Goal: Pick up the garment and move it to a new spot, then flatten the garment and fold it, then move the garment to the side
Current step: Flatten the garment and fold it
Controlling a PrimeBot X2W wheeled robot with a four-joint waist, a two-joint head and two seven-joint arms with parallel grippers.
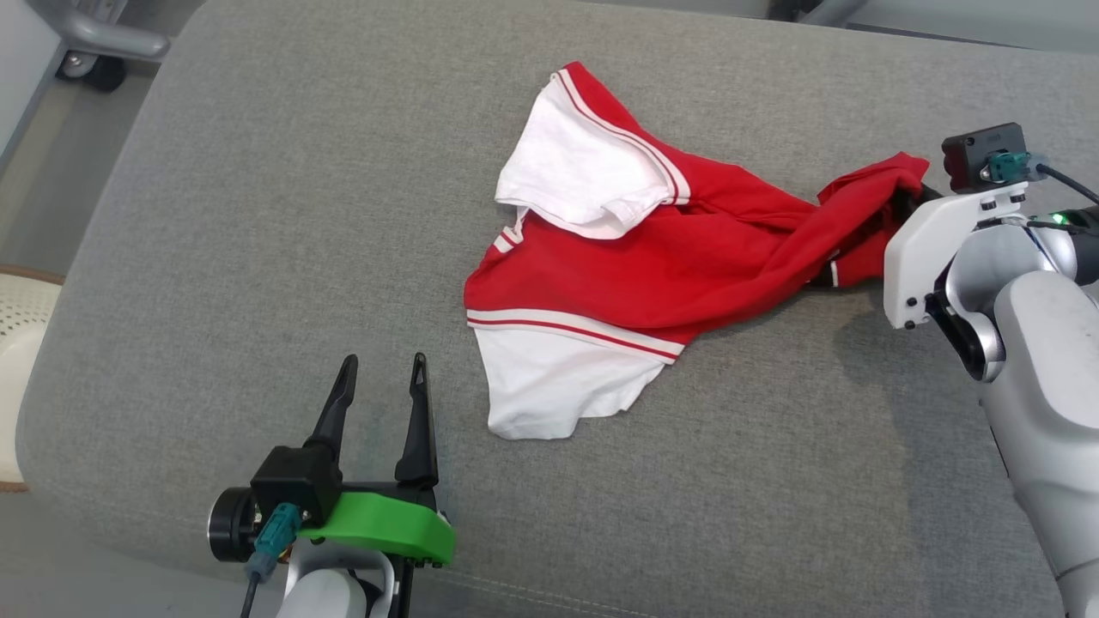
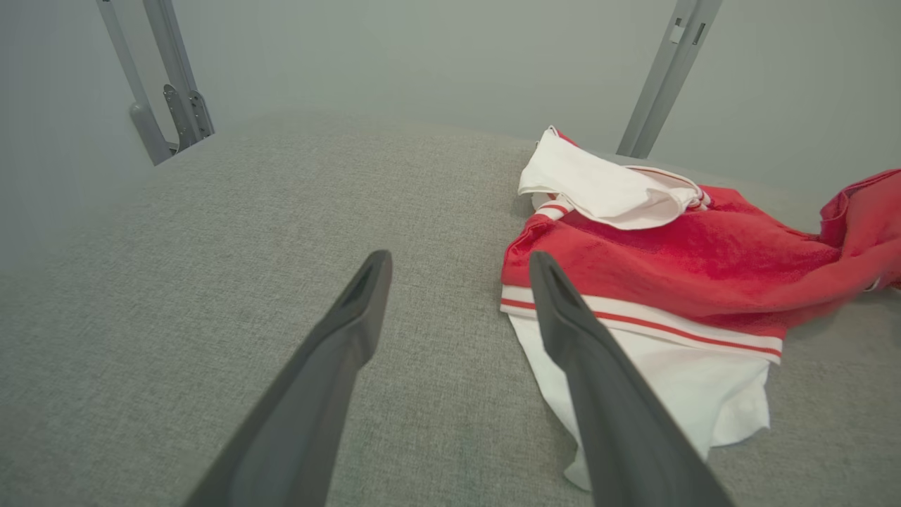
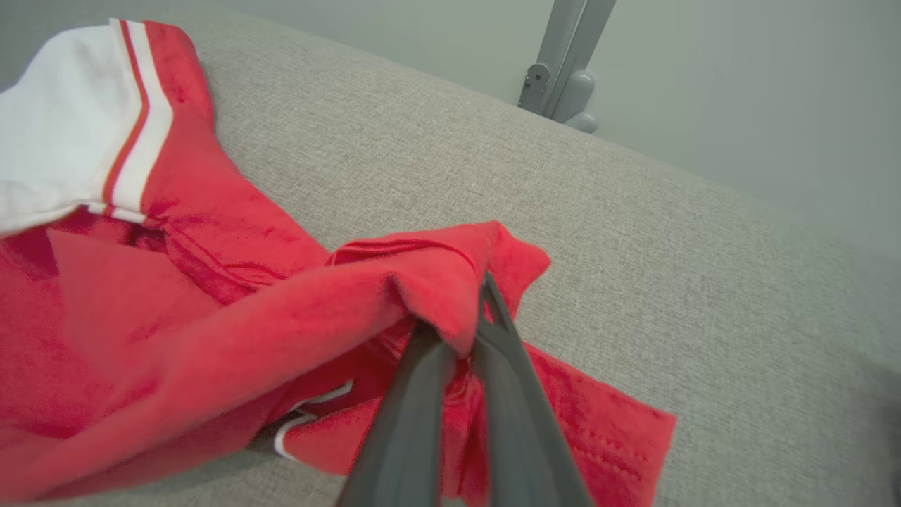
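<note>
Our right gripper [image 3: 464,331] clamps the garment [image 1: 652,275] by its bunched red end, near the bench [image 1: 258,215] right edge, fingertips buried in cloth, our left gripper [image 1: 384,365] gapes empty

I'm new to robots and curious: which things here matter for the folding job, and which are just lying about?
In the job: red-and-white shirt, right gripper pinching its red edge, open left gripper, grey cushion beneath.
Just there: grey metal frame legs, caster wheel, cream perforated object.
</note>
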